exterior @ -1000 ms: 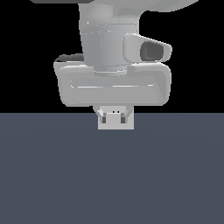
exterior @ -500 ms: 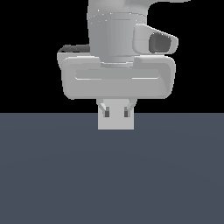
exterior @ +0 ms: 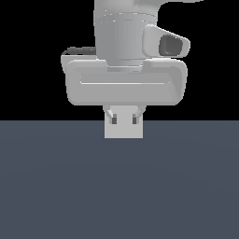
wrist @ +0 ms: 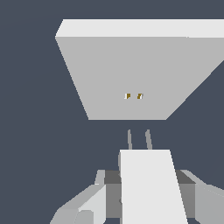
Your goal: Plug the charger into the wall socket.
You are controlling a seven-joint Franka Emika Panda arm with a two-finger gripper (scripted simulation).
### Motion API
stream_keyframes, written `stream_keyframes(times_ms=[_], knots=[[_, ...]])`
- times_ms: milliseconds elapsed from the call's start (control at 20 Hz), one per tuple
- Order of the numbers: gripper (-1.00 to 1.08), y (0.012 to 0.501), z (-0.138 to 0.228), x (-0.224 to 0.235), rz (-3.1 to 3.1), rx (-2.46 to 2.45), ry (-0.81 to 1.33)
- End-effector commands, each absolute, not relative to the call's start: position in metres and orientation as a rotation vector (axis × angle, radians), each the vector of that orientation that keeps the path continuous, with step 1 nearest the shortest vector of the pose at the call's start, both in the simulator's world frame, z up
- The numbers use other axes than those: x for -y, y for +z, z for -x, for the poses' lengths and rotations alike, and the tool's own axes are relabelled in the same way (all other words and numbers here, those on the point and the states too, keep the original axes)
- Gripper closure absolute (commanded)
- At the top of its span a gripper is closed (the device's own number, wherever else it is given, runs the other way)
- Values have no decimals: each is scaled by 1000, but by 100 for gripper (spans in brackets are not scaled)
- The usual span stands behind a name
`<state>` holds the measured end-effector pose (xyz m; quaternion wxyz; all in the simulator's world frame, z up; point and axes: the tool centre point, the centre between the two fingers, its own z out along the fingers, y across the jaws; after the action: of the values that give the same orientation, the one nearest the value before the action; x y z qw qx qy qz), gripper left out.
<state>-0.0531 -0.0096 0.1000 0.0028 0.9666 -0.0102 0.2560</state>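
In the wrist view my gripper (wrist: 148, 186) is shut on the charger (wrist: 148, 192), a whitish block between the two fingers (wrist: 109, 183). Its two thin prongs (wrist: 139, 139) point at the wall socket (wrist: 131, 65), an upright light-grey square plate. The two tiny holes (wrist: 133, 96) sit at its centre. The prongs stop short of the plate, roughly in line with the holes. In the exterior view the gripper (exterior: 123, 120) hangs in front of the plate (exterior: 123, 133). There the charger blends into the plate behind it.
A dark grey-blue floor (exterior: 119, 186) fills the lower half of the exterior view and surrounds the plate in the wrist view. The wide grey hand (exterior: 123, 84) and its camera housing (exterior: 168, 45) hang above the plate.
The hand has turned, its camera housing swinging toward the exterior view's right. The hand has shifted slightly right. The grip on the charger is unchanged.
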Motion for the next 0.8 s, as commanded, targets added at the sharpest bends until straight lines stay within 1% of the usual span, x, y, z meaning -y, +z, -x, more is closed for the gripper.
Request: stream_keyframes(times_ms=[0, 350, 750], knots=[[108, 100, 53, 10, -3031, 32, 803], [108, 100, 45, 10, -3031, 33, 803], [108, 101, 20, 10, -3031, 34, 805]])
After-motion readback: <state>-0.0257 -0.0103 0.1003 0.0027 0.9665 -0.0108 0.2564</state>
